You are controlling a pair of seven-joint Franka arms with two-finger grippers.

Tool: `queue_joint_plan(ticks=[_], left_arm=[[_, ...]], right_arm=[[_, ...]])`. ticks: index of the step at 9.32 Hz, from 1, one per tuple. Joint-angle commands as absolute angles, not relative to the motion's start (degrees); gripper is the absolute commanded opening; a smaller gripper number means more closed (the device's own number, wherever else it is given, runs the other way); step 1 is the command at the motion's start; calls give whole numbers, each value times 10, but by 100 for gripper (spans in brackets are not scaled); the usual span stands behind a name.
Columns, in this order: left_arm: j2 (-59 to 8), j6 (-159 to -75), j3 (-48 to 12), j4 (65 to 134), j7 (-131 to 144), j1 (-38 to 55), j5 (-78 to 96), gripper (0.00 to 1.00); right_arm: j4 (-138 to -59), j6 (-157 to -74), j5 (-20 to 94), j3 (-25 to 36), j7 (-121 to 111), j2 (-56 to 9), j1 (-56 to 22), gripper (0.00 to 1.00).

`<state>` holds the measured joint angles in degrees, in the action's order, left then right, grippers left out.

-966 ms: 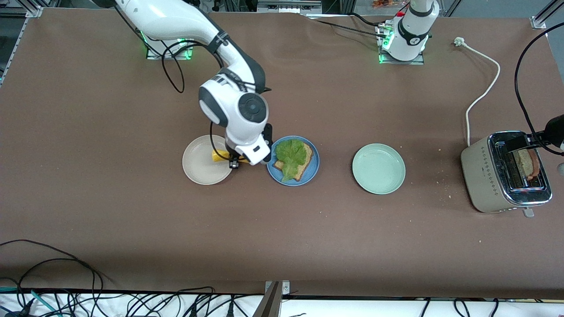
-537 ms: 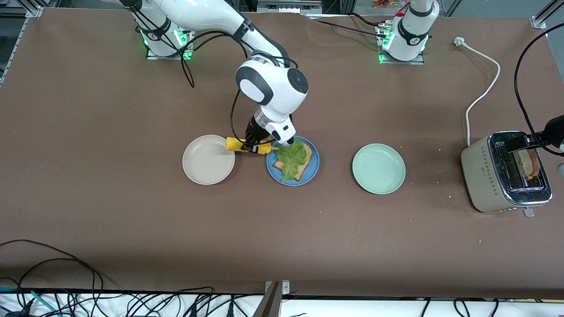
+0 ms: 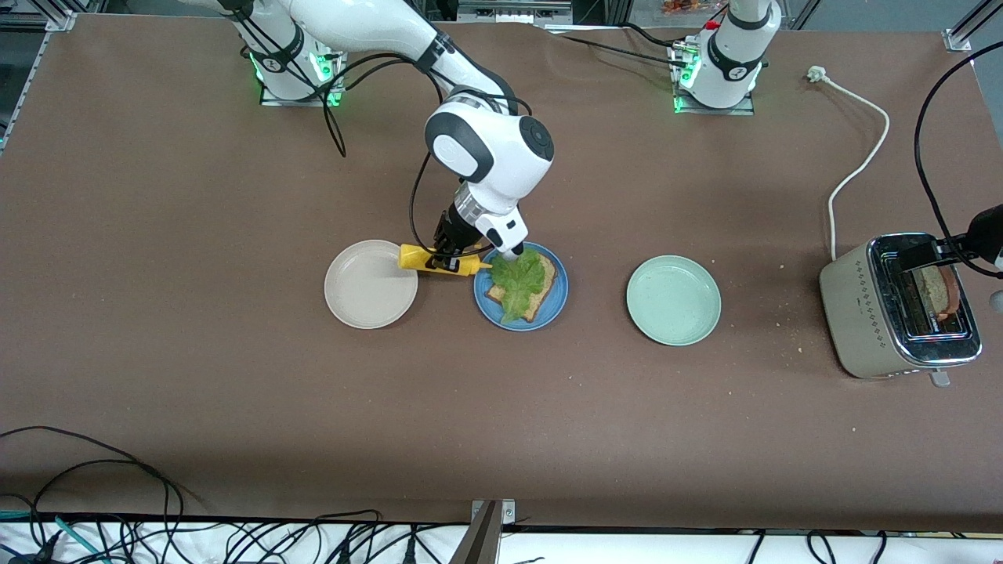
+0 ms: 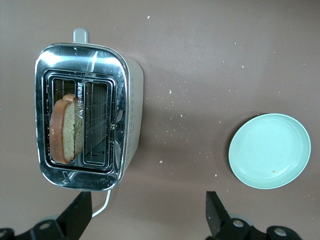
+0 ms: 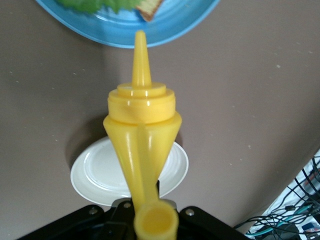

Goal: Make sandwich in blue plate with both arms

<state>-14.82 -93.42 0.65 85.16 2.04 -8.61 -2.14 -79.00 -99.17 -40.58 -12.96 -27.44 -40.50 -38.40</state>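
Brown-covered table (image 3: pixel 235 376) with black cables (image 3: pixel 117 533) along its near edge.

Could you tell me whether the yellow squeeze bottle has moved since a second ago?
Yes. The yellow squeeze bottle, held in the right gripper, has gone from over the beige plate toward the blue plate, its nozzle reaching that rim.

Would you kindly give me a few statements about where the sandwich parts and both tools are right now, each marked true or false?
1. The right tool is shut on the yellow squeeze bottle. True.
2. The bottle's nozzle points toward the beige plate. False: it points toward the blue plate.
3. A lettuce leaf lies on a bread slice in the blue plate. True.
4. The pale green plate holds a bread slice. False: it holds none.
5. The left tool is open above the toaster, where a second bread slice stands in a slot. True.
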Motion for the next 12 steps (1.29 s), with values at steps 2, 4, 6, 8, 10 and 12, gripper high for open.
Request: queue_joint_plan(ticks=[2, 4, 6, 8, 10, 12], left_arm=[[-151, -928, 4, 842, 19, -98, -36, 100], [-151, -929, 4, 841, 19, -114, -38, 100], [-155, -939, 5, 841, 18, -144, -37, 100], [-164, -959, 6, 841, 19, -153, -63, 100], [-182, -968, 5, 842, 19, -162, -100, 100], [-206, -980, 5, 842, 18, -179, -98, 100]], right_arm=[[-795, -982, -271, -131, -345, -330, -315, 0], [-804, -983, -157, -132, -393, -300, -251, 0], [-803, -989, -30, -131, -480, -292, -162, 0], [-811, -993, 91, -130, -628, -293, -62, 0], [-821, -987, 184, -130, -774, -301, 17, 0], [-866, -976, 269, -137, -907, -309, 94, 0]])
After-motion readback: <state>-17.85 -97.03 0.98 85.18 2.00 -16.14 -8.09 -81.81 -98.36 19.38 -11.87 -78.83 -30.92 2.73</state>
